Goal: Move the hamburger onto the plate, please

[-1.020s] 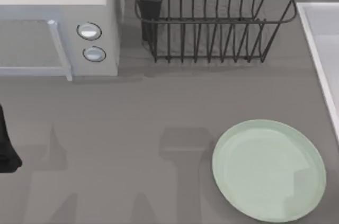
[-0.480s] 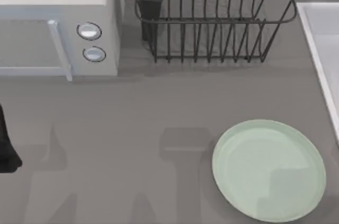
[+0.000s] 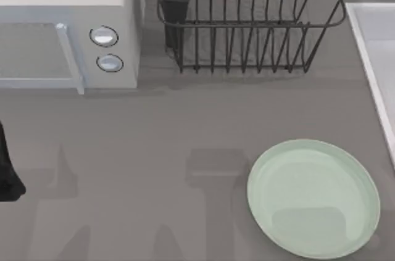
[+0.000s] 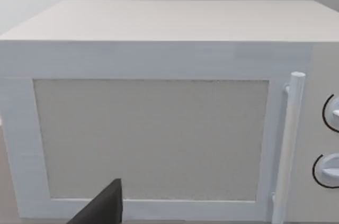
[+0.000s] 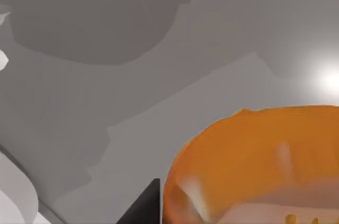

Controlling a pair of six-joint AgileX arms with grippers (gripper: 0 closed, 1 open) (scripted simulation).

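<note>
The hamburger [image 5: 254, 166] sits close against the right gripper's finger [image 5: 145, 205] (grip cannot be told). The plate [image 3: 313, 197] lies near right; the left arm [image 3: 7, 171] rests at the left edge.

A rendered kitchen counter: a boxy white microwave oven [image 3: 68, 26] with two round dials, a black wire dish-drying rack [image 3: 247, 20] behind, a pale sink edge [image 3: 373, 57] at right, on a smooth grey worktop [image 3: 154, 150].
</note>
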